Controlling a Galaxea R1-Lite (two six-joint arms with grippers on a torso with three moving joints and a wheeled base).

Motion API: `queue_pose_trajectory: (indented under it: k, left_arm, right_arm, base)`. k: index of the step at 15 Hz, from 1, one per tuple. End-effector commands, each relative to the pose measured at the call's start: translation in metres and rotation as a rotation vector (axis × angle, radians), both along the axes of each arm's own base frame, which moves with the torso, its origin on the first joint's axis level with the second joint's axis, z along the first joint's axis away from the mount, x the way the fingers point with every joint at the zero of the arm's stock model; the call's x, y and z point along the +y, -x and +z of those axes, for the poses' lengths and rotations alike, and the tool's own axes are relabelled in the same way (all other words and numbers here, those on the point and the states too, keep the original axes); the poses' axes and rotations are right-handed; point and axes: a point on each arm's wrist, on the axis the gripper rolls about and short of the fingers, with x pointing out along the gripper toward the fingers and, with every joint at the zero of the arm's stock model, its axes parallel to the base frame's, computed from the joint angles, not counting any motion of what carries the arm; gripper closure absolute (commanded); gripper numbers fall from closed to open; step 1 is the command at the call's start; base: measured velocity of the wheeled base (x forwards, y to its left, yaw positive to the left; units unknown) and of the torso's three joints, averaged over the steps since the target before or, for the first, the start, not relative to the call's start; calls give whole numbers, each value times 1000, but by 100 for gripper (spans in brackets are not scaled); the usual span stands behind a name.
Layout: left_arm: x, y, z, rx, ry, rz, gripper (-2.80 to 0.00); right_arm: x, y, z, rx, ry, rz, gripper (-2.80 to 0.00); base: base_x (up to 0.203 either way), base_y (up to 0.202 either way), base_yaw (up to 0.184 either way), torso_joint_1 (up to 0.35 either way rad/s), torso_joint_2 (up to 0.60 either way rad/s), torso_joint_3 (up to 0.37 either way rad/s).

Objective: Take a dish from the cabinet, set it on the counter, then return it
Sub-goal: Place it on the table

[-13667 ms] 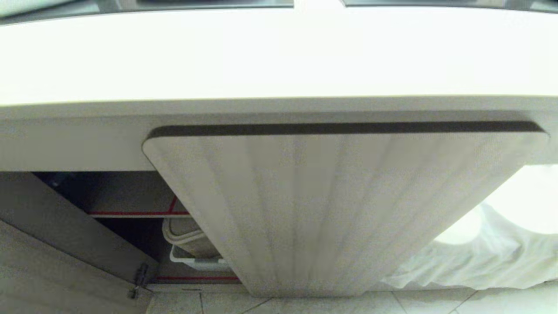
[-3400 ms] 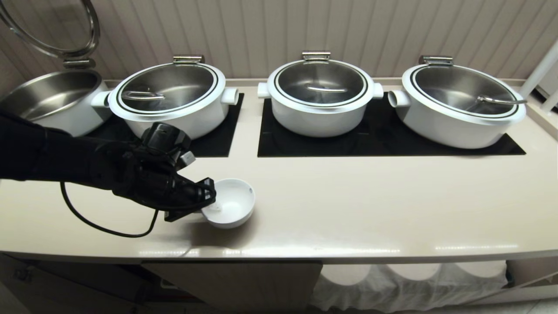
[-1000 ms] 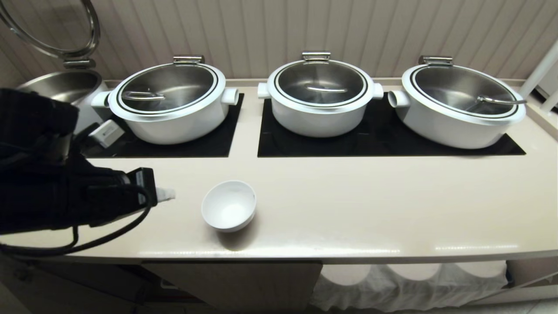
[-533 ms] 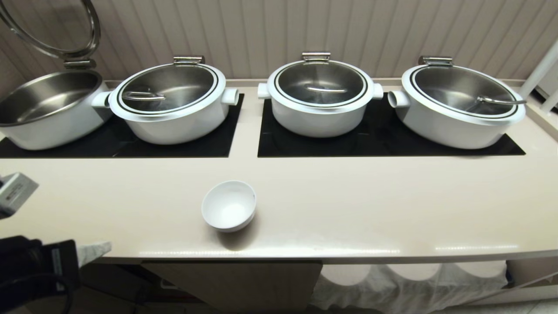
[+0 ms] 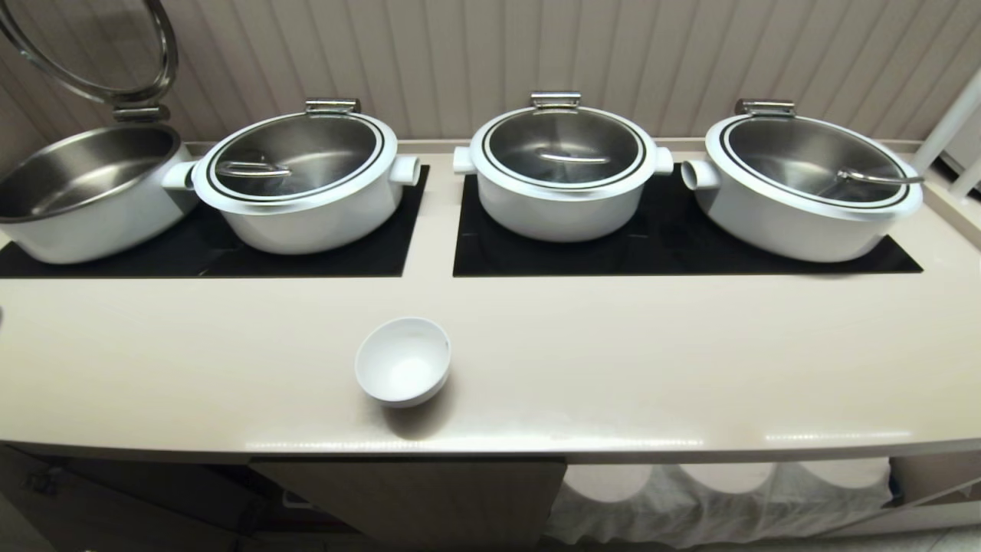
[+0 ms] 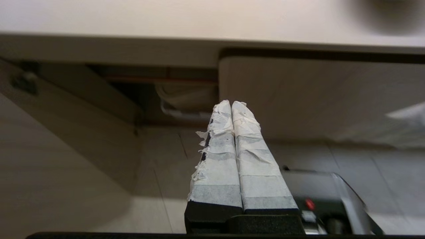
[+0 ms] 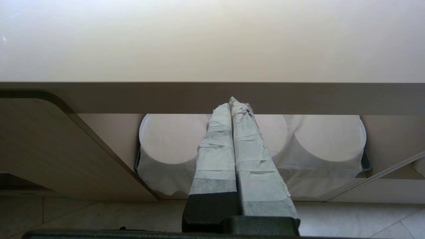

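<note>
The dish (image 5: 402,362), a small white bowl, stands upright and alone on the cream counter (image 5: 613,345) near its front edge. Neither arm shows in the head view. My left gripper (image 6: 231,103) is shut with nothing between its taped fingers. It hangs below the counter's edge and faces the cabinet, whose fluted door (image 6: 315,96) stands beside a dark open gap (image 6: 186,99) with pale items inside. My right gripper (image 7: 230,103) is shut and empty too, parked low in front of the counter's underside.
Three lidded white pots (image 5: 295,180) (image 5: 563,169) (image 5: 808,176) sit on black glass panels (image 5: 674,238) along the back. An open steel-lined pot (image 5: 84,188) with its lid raised (image 5: 92,46) stands at the far left. Cloth-covered round shapes (image 7: 172,139) fill the space under the counter on the right.
My left arm has drawn back off the left edge of the head view and stayed below the counter. The dish it let go of stays put.
</note>
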Motion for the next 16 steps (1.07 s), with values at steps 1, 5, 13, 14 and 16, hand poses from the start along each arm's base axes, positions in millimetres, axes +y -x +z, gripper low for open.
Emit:
queue_pose_trajectory:
  k: [1, 5, 13, 14, 16]
  left_arm:
    - [2, 15, -18, -234, -81, 38, 0]
    - [1, 30, -21, -364, -101, 45, 0]
    - [-2, 41, -35, -384, -121, -90, 0]
    - [-2, 41, -35, -385, -115, -89, 0]
    - [-2, 41, -36, -383, -128, -94, 0]
  right_arm:
    - [0, 0, 0, 0, 1, 0, 0]
    - [0, 0, 0, 0, 0, 2, 0]
    - [0, 0, 0, 1, 0, 1, 0]
    - [0, 0, 0, 1, 0, 2, 0]
    - [0, 0, 0, 1, -1, 0, 0]
  base:
    - [0, 0, 0, 0, 0, 0]
    - [0, 0, 0, 0, 0, 0]
    - [0, 0, 0, 0, 0, 0]
    - [0, 0, 0, 0, 0, 0]
    - [0, 0, 0, 0, 0, 0]
